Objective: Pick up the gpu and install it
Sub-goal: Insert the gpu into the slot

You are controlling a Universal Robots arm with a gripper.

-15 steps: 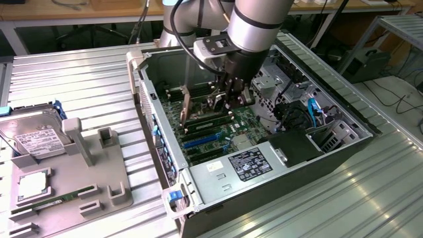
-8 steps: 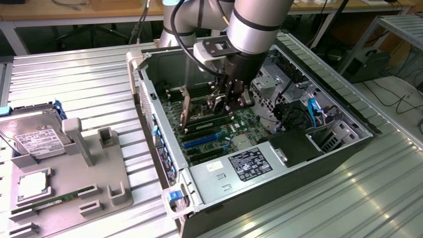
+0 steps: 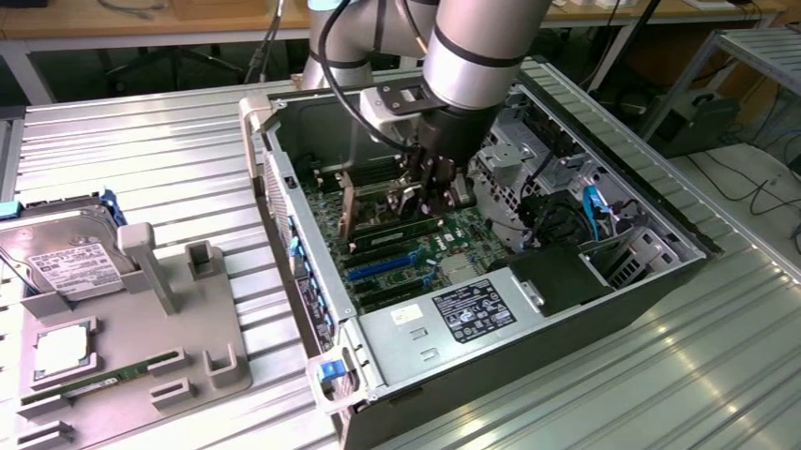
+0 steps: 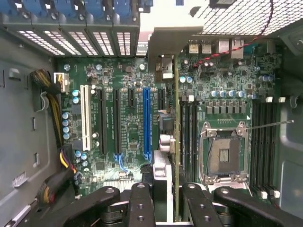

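Outside the computer case (image 3: 269, 141), on the exterior view's left, a grey holder (image 3: 150, 281) is sitting on the ribbed desk (image 3: 150, 159). It is carrying the hard drive (image 3: 63, 258) and the memory stick (image 3: 107, 380), parked well apart from the work. Inside the case, near its middle, the arm is reaching straight down and the claw (image 3: 426, 192) is gripping the gpu (image 4: 168, 142). Its fingers (image 4: 139, 201) are standing narrow, pinching the card's two faces. The card is hanging on edge, its lower edge facing the motherboard (image 4: 128, 85) and its silver bracket (image 4: 163, 45) pointing at the case's rear wall. That attitude is probably being kept so that the connector edge can meet a slot squarely. In the wrist view the card is lying alongside the long blue slot (image 4: 147, 123), between it and the black memory slots (image 4: 189, 137); whether it is touching the board I cannot tell. Room is looking tight: the other expansion slots are flanking the card on one side, the open processor socket (image 4: 225, 153) on the other. Toward the case's right in the exterior view, the power supply (image 3: 463, 314) and the drive cage (image 3: 626, 253) are hemming the arm in.
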